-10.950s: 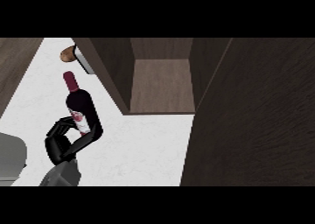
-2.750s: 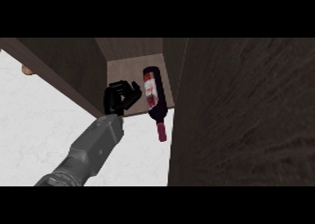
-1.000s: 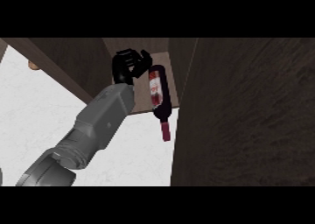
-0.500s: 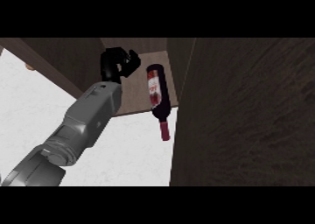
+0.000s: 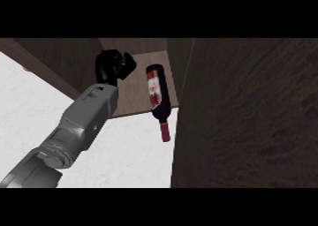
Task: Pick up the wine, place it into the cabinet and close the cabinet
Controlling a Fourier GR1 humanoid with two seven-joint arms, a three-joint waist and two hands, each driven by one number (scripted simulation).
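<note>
Here the slender wine bottle (image 5: 156,93) lies in the wood-grained cabinet (image 5: 137,90).

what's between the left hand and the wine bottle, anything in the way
Nothing visible. The left hand is just left of the wine bottle, apart from it, with only bare cabinet floor between them.

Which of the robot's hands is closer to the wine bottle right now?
Left. The left hand is just to the left of the wine bottle, apart from it, in the cabinet opening. The right hand does not show in the view at all.
</note>
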